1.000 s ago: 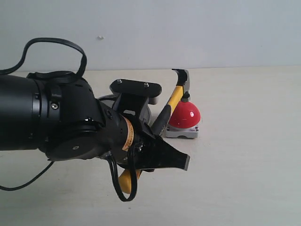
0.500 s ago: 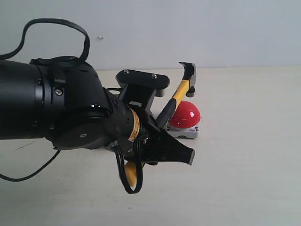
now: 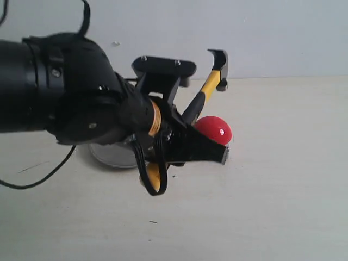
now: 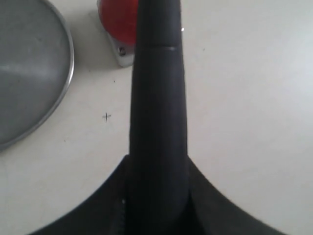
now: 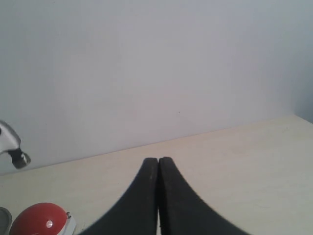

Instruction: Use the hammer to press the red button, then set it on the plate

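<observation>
My left gripper (image 3: 205,150) is shut on the hammer's black grip (image 4: 159,98) and holds the hammer (image 3: 209,82) tilted in the air. Its dark head (image 3: 219,61) points up, well above the red button (image 3: 215,129), and its yellow looped end (image 3: 154,177) hangs below the wrist. The button's red dome (image 4: 116,17) on its grey-white base sits on the table just beside the handle. The silver plate (image 3: 109,156) lies left of the button, mostly hidden under my left arm; its rim (image 4: 68,73) shows in the left wrist view. My right gripper (image 5: 158,162) is shut and empty, far from the button (image 5: 38,220).
A pale wall runs along the table's far edge. The left arm's cable (image 3: 32,176) trails over the table at the left. Bare tabletop lies in front of and to the right of the button.
My left arm has risen and carried the hammer up; its head went from just above the red dome to well above it. The plate now shows under the arm.
</observation>
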You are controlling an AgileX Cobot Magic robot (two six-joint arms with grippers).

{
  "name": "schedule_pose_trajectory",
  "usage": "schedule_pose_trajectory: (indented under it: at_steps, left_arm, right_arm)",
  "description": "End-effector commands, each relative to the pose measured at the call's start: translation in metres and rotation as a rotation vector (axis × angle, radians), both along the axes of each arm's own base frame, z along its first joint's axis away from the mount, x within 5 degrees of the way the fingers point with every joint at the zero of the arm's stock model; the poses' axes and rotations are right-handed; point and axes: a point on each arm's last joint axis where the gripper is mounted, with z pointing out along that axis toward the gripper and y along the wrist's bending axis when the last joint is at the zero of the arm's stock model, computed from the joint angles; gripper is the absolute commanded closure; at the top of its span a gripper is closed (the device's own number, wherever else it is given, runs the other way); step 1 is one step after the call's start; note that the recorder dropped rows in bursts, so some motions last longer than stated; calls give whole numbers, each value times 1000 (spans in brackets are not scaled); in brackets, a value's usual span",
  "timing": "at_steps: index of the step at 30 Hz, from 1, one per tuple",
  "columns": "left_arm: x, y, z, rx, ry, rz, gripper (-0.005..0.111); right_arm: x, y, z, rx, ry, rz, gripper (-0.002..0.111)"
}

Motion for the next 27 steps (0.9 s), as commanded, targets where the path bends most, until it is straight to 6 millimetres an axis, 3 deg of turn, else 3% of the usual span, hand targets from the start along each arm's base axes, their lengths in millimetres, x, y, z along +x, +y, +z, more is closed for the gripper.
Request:
schedule_pose_trajectory:
  at_steps: [1,4,6,9,12,17,21,23,27]
  left_arm:
    - [4,-2,48,-82,-130,-39,107]
    - [6,-4,51,-88,-139,-43,107]
    - [10,-9,29,-47,-106,-31,107]
    - [12,-18,-43,59,15,-32,107]
    - [14,-18,-74,153,77,-13,107]
    - [19,-18,-9,24,-37,-29,107]
    - [16,-6,41,-88,-125,-30,107]
    - [18,6,56,-134,-139,0,107]
    - [27,25,62,-242,-109,23,107]
  right_arm:
    - [0,0,-1,-6,2,-3,108]
    - [0,0,-1,-6,2,-3,108]
    - [0,0,-1,-6,2,-3,108]
    - [0,0,-1,-6,2,-3,108]
    - [0,0,-1,-6,2,-3,108]
    - [0,0,-1,-6,2,-3,108]
    - [0,0,-1,-6,2,-3,108]
    - [0,0,-1,-6,2,-3,108]
    - [0,0,-1,-6,2,-3,108]
